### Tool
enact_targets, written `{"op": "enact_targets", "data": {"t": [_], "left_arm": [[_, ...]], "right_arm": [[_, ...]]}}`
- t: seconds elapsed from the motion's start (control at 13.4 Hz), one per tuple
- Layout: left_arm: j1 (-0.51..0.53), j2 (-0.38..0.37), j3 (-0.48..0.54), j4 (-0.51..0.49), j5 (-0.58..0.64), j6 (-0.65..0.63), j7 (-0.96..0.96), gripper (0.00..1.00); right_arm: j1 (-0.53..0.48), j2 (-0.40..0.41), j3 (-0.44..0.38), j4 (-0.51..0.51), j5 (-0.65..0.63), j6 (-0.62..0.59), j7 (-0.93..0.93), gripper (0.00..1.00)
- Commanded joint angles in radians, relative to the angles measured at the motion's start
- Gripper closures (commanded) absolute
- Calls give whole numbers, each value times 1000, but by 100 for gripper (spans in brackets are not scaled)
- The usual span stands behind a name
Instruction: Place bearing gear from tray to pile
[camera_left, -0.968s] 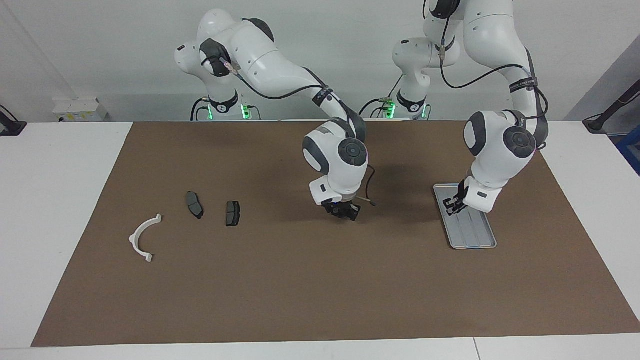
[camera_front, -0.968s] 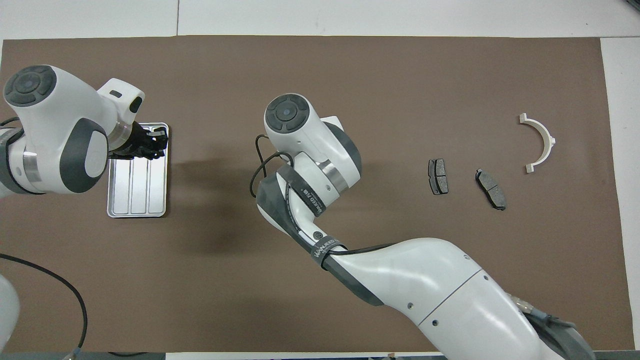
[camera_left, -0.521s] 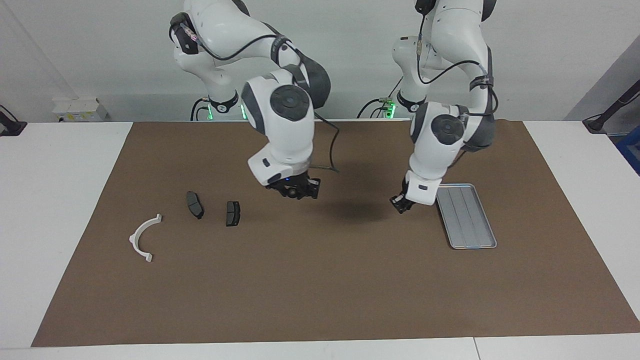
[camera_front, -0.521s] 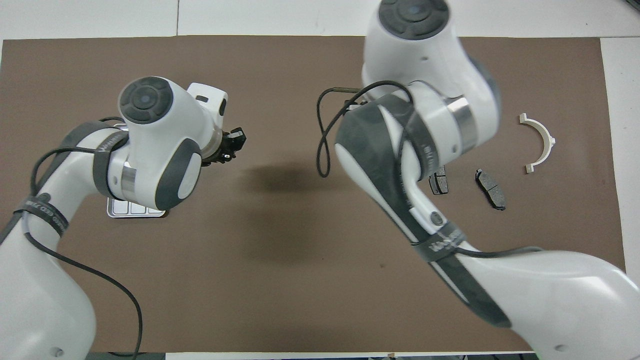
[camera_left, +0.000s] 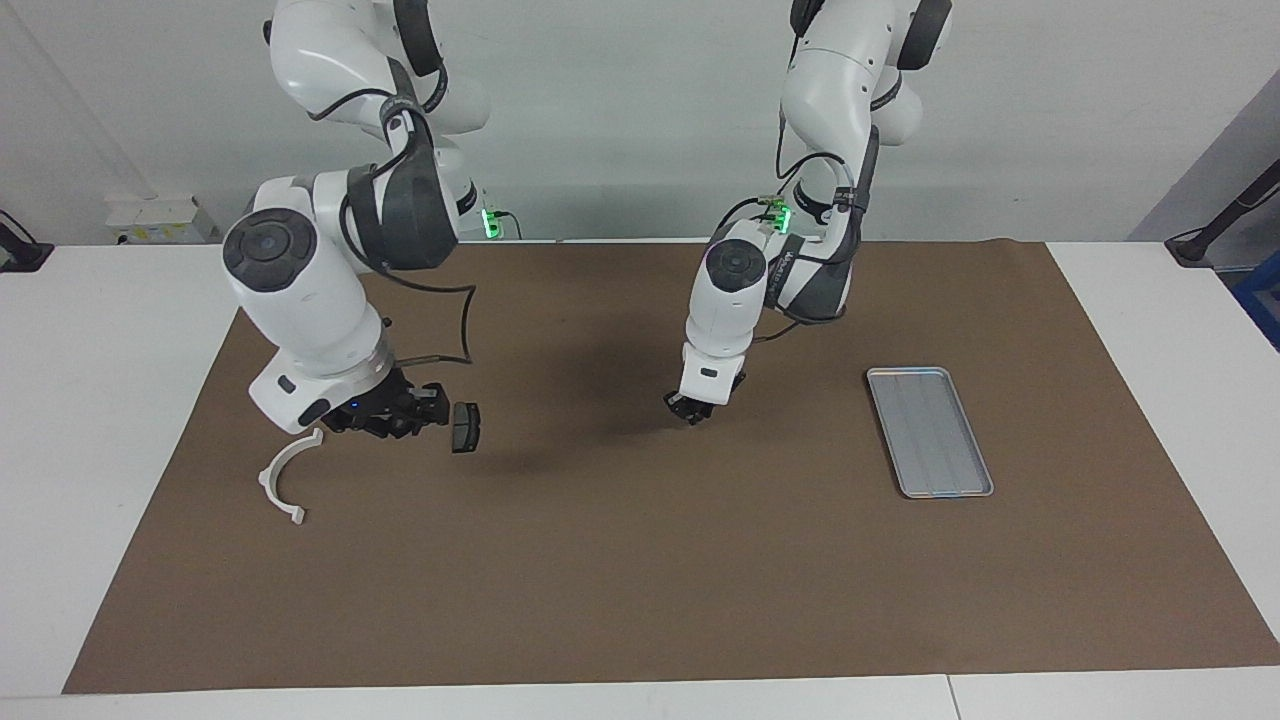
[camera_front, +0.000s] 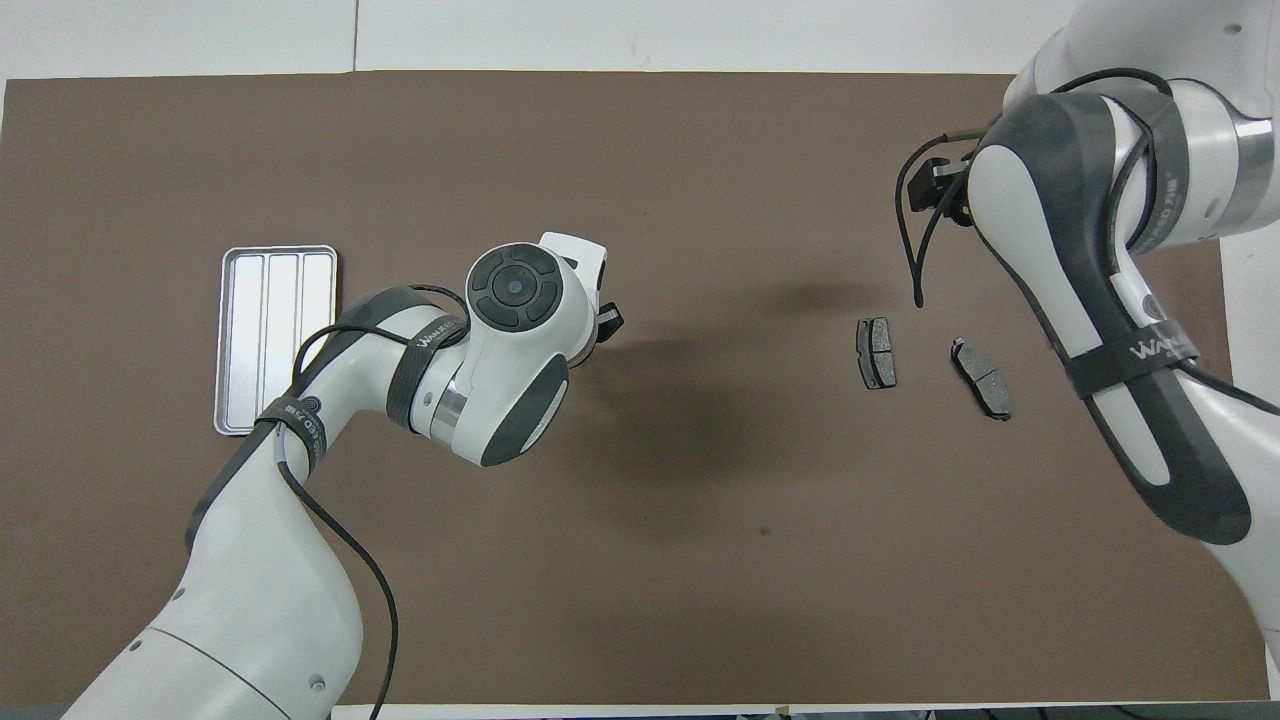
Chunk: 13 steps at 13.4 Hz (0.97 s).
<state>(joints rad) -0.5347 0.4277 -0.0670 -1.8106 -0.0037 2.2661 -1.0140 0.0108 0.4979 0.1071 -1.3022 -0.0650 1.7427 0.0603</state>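
Observation:
The silver tray lies at the left arm's end of the mat, and I see nothing in it. The pile is at the right arm's end: a white curved bracket and two dark pads. In the facing view only one pad shows. My right gripper hangs high over the pile, between the bracket and that pad. My left gripper is shut and low over the middle of the mat. No bearing gear shows in either view.
A brown mat covers most of the white table. In the overhead view the right arm hides the bracket. The left arm's wrist covers most of its own gripper.
The left gripper left the tray and moved to the middle of the mat. The right gripper swung from the middle of the mat to above the pile.

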Motion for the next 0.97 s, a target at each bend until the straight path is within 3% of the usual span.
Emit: {"op": "enact_targets", "data": {"t": [0.0, 0.22, 0.37, 0.6, 0.82, 0.89], "left_arm": [[-11, 3, 18, -9, 16, 36, -15, 100], [-13, 3, 18, -32, 18, 59, -17, 100], [-11, 3, 18, -33, 18, 64, -17, 86], [-11, 3, 18, -38, 18, 81, -17, 86], [-11, 3, 18, -39, 18, 81, -20, 52], [-10, 3, 18, -39, 18, 81, -31, 50]], "right_arm": [[-46, -47, 13, -226, -2, 212, -33, 100], [-71, -13, 13, -324, -36, 394, -33, 100], [-86, 37, 13, -324, -39, 457, -49, 100], [-94, 70, 13, -324, -39, 506, -73, 100], [-95, 91, 13, -341, -39, 578, -73, 100], [-95, 91, 13, -347, -38, 584, -68, 100]]}}
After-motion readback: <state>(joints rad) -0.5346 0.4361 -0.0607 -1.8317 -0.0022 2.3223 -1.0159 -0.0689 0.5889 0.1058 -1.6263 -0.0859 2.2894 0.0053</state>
